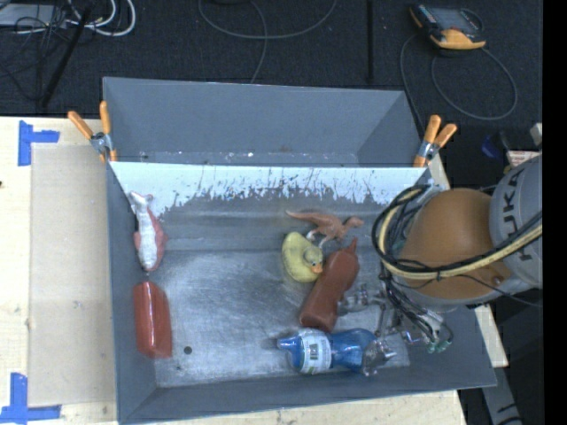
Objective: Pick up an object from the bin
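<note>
Claw parked at the right end of the blue bottle, bottom-right of the bin

Camera view: the gripper (379, 330) sits low by the right wall of the bin (248, 140), and I can't tell if it's clenched or released (the cables (399, 228) and orange cover (452, 237) crowd it). The blue bottle (321, 351) lies flat along the front wall, long axis left-right, right end at the gripper. One of each otherwise: brown bottle (330, 286) lying diagonally just above it, yellow duck (301, 257), orange lizard (323, 222), and a pinkish fish (146, 235) and red cylinder (152, 319) well apart on the left.
</note>
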Action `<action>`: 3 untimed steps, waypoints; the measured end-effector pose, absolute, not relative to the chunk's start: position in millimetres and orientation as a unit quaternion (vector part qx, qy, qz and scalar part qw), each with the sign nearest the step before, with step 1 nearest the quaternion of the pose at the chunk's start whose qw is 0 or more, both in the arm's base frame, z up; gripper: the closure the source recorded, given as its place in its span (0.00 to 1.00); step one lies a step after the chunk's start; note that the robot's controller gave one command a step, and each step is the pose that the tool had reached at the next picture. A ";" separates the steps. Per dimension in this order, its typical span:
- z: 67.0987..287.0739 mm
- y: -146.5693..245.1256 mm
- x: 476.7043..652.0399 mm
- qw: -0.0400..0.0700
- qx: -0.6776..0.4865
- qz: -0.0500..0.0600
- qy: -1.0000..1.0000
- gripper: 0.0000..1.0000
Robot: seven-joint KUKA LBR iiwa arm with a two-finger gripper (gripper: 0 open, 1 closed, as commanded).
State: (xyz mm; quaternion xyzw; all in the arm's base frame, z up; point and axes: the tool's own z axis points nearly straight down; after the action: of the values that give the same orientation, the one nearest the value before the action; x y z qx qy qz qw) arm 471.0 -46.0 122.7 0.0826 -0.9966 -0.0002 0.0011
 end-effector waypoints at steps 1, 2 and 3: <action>87.5 -42.1 474.2 -0.006 0.200 0.001 -0.980 0.00; 77.4 -36.6 476.8 -0.010 0.141 -0.002 -0.990 1.00; 77.4 -36.6 476.8 -0.010 0.141 -0.002 -0.990 1.00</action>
State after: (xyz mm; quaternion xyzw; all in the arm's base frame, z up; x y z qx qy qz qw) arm 476.8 -36.6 77.4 0.1407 -0.9900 -0.0018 -0.0100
